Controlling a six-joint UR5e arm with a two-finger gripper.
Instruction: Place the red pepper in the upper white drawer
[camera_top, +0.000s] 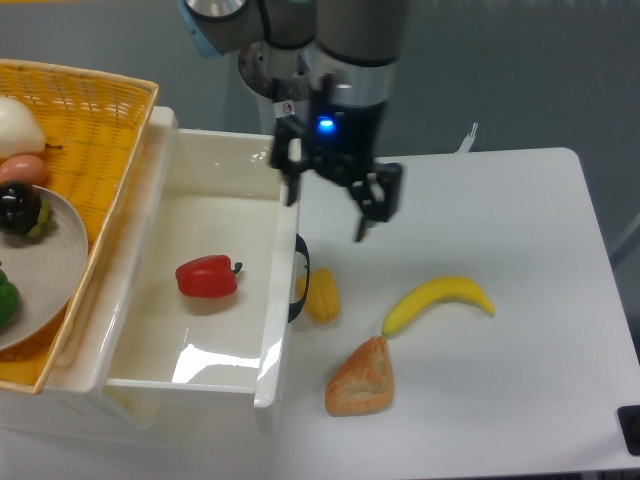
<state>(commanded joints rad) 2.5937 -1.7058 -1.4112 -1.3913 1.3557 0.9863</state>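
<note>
Pepper (207, 277): lying on the drawer (160, 350) floor, at 8 o'clock from my pincer (328, 205). Pincer: spread, holding nothing, above the drawer's right wall. Yellow pepper (322, 294) at 6 o'clock; banana (438, 302) at 4 o'clock.

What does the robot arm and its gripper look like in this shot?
The arm is a thick grey metal cylinder with a light blue joint cap at the top edge. Its wrist is black with a small glowing blue light. The gripper has two slim black fingers.

Yellow-orange pepper (323, 294) crowds the drawer handle (301, 278).
</note>
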